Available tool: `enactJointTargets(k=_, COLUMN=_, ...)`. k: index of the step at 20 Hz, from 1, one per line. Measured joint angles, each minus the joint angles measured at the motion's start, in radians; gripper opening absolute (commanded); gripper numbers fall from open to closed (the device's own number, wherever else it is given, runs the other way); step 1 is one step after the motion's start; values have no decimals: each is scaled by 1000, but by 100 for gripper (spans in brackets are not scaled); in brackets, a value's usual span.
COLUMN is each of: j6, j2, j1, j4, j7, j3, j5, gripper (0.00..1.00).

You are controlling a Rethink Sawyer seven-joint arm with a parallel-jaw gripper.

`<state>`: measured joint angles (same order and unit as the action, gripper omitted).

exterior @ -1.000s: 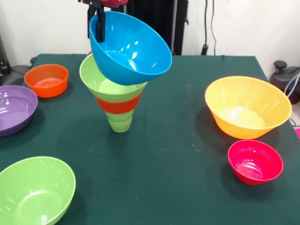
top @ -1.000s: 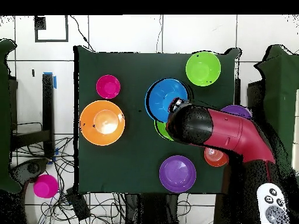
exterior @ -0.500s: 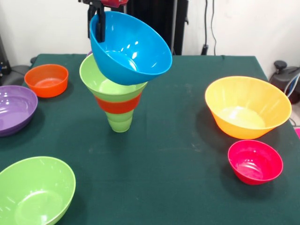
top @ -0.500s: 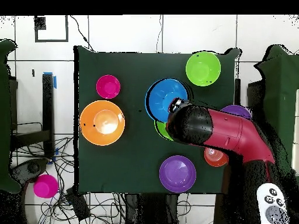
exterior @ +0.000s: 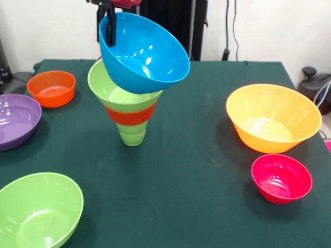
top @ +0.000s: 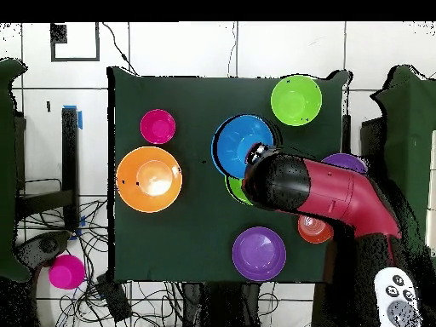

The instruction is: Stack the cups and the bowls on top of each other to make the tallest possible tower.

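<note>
- Seating the blue bowl (exterior: 145,54) on the tower (exterior: 129,111) is judged the step in hand; the bowl is held tilted, its mouth turned toward the front edge, its underside at or just above the tower's top rim.
- Gripper (exterior: 107,23): narrowly closed, pinching the blue bowl's rim at its far-left side.
- Tower: light-green cup (exterior: 132,133) at the base, an orange-red band above it, a lime-green bowl (exterior: 106,85) flaring on top; placed left of centre, toward the far edge of the table (exterior: 196,175).
- Loose stock: large orange bowl (exterior: 273,118) and pink-red bowl (exterior: 282,178) by the right edge; small orange-red bowl (exterior: 51,88) and purple bowl (exterior: 15,120) by the left edge; second lime-green bowl (exterior: 37,212) at the front-left corner.
- Handling note: the bowl should be levelled and centred over the green rim before release, since a tilted drop could topple the slim-based column.
</note>
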<state>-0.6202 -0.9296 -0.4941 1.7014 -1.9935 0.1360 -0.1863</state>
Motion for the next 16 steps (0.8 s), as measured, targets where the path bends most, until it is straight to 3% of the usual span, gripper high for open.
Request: enactJointTargets(k=16, j6=1, j2=36, j1=0, j4=4, j7=0, j3=0, j5=0, gripper=0)
